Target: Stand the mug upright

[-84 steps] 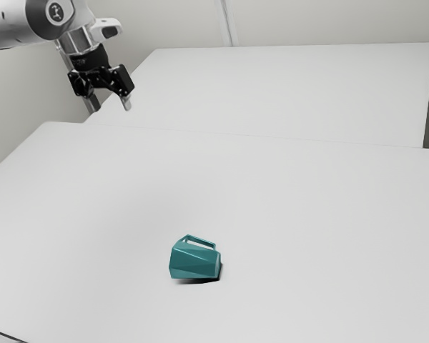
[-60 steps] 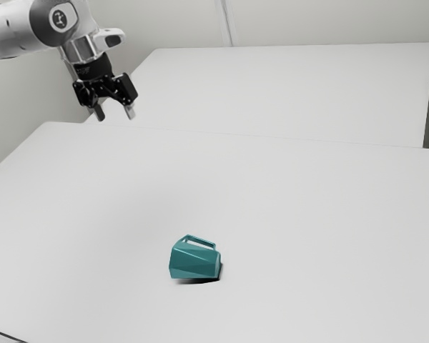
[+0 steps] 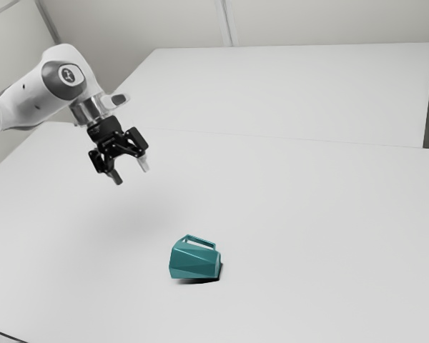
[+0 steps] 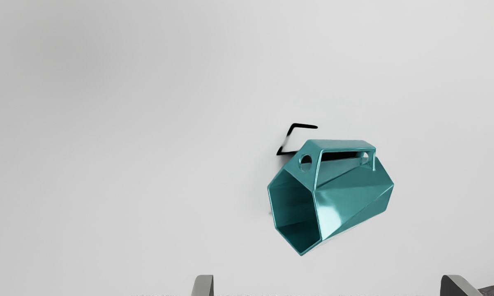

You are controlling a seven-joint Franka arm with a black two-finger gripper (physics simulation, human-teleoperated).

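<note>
The mug (image 3: 194, 261) is seen lying on its side on the counter (image 3: 314, 229), with its handle (image 4: 341, 145) raised and its open mouth (image 4: 297, 211) turned sideways, so the upright pose is not met. By judgement, a grip, a turn onto the base and a release are all still required. The tool (image 3: 131, 176) is held above the counter, well apart from the mug, toward the exterior view's left; its fingers are set wide and nothing is gripped. The arm (image 3: 30, 100) is extended from that same side, and the hand is tilted, fingers directed down and slightly toward the exterior view's right. Some travel and lowering is judged necessary before contact can be made.
</note>
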